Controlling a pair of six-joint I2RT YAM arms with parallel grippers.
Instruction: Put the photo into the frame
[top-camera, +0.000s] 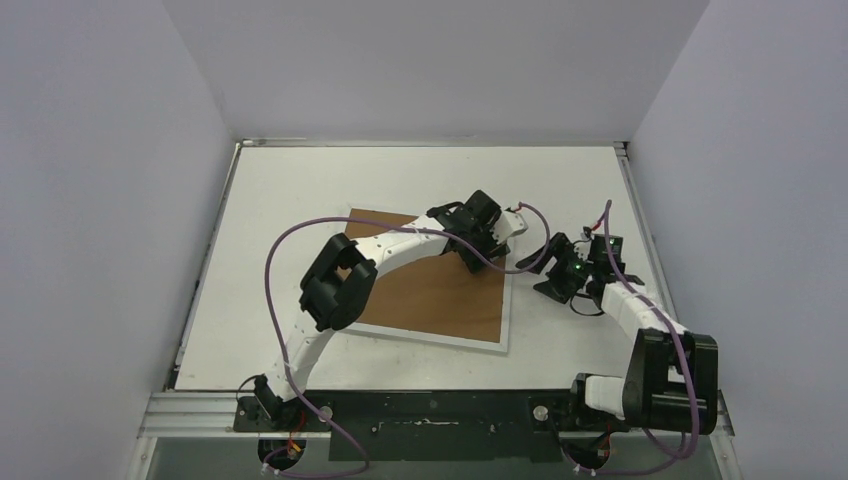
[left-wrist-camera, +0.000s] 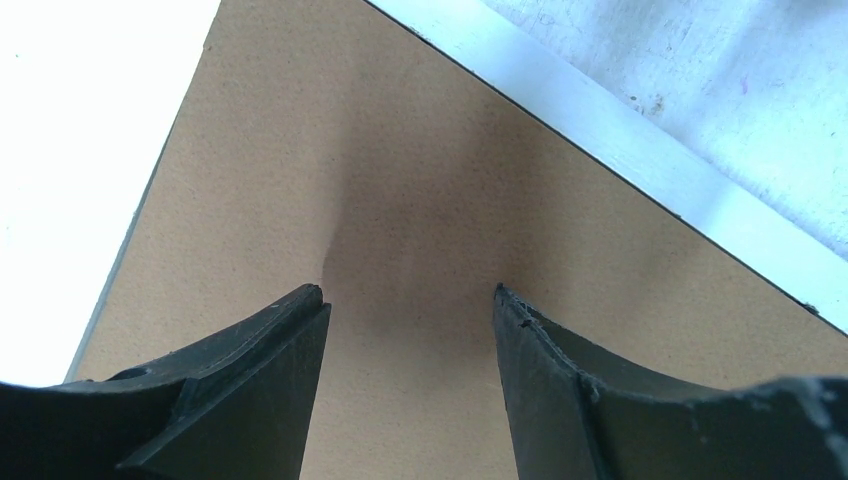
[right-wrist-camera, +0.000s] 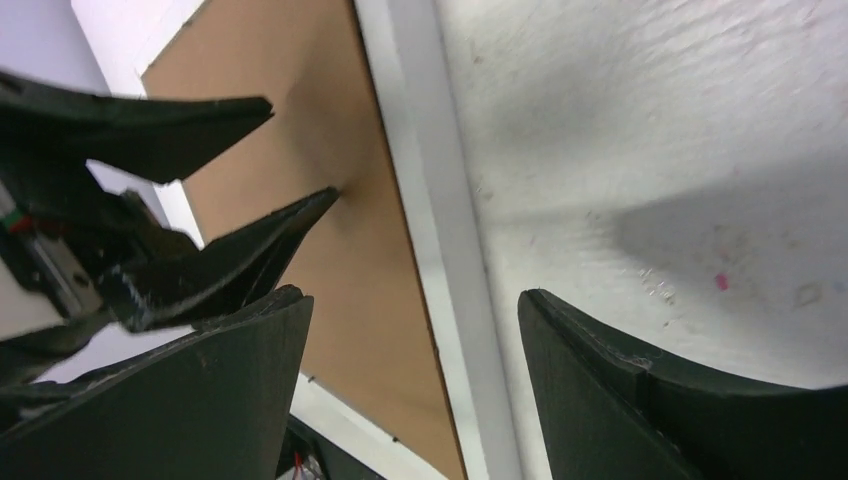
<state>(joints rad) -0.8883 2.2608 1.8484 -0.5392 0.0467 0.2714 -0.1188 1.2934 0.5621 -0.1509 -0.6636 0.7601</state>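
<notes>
Two arms of mine work over one white desk (top-camera: 300, 180), walled in by pale grey panels. Lying flat near the middle of it, turned a little askew to the desk's edges, is the frame (top-camera: 440, 341); only its narrow white border shows, along the near side and the right side. A brown backing board (top-camera: 430, 300) fills the frame's middle and reaches its border. I cannot tell whether the photo lies beneath that board, since no view shows any of it.

My left arm (top-camera: 390, 245) reaches from the near left corner across the board to its far right part. My right arm (top-camera: 630, 305) bends in from the right and stops just beside the frame's right side.

My left tool (left-wrist-camera: 410, 292) points down at the board close to the right border, its two black fingers standing well apart with nothing between them but bare brown board. In the right wrist view, one fingertip looks to touch the board's surface; I cannot be sure about the other.

My right tool (right-wrist-camera: 405, 295) is spread wide as well and grips nothing. It hangs just right of the frame's right border, both fingers above the bare desk, close beside my left tool
</notes>
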